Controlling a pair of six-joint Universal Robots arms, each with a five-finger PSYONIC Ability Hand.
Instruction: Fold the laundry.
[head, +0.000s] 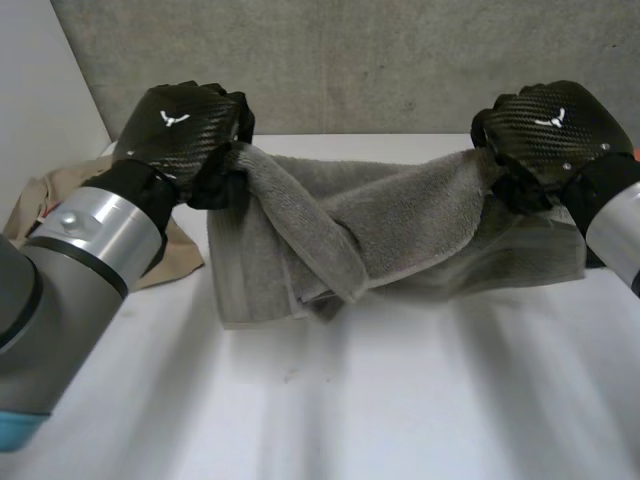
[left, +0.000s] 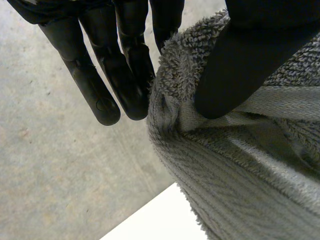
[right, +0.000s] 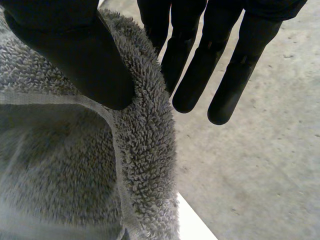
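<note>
A grey towel (head: 400, 225) hangs stretched between two arms above the white bench (head: 400, 400), sagging in the middle with loose folds drooping toward the surface. The left robot hand (head: 185, 125) pinches one end of the towel, its thumb (left: 250, 55) pressing the pile against straight fingers (left: 125, 65). The right robot hand (head: 550, 130) grips the opposite end the same way, thumb (right: 75, 55) clamped on the hem. A beige cloth (head: 35, 200) lies crumpled on the bench beside the left arm, before a concrete wall (head: 350, 60).
</note>
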